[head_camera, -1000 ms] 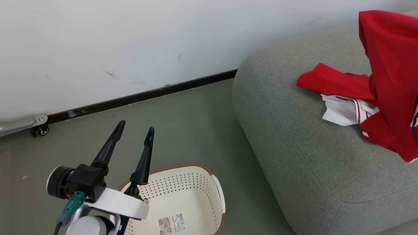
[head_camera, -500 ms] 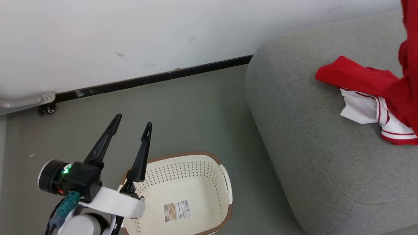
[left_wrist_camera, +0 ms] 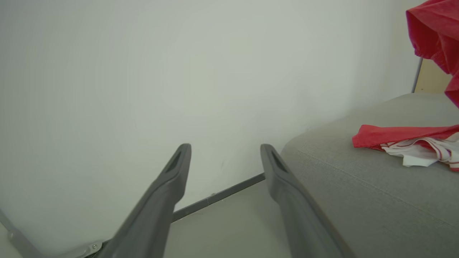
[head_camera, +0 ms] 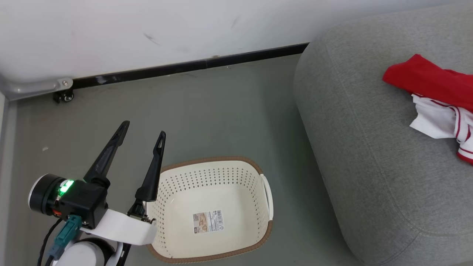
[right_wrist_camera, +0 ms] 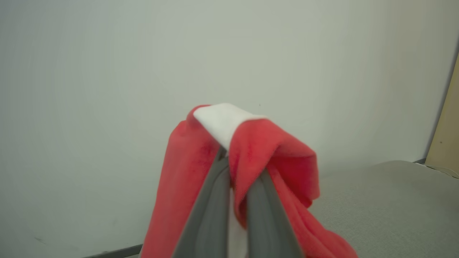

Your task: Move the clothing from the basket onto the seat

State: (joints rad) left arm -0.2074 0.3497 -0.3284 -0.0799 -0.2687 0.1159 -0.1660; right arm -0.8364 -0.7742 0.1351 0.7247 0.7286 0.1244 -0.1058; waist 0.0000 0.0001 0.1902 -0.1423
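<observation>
Cream-white perforated plastic basket (head_camera: 216, 159), brown rim, side handles: upright on grey floor (head_camera: 207, 111), near seat corner; inside, only barcode sticker (head_camera: 208, 221) on its bottom.
Large grey woven-fabric seat cushion (head_camera: 369, 166), rounded edges.
Crumpled red garment (head_camera: 428, 79), white panel, striped trim: lying on cushion top.
Second red garment (right_wrist_camera: 272, 150), white panel: draped over pinched right gripper (right_wrist_camera: 239, 179), hanging above cushion.
</observation>
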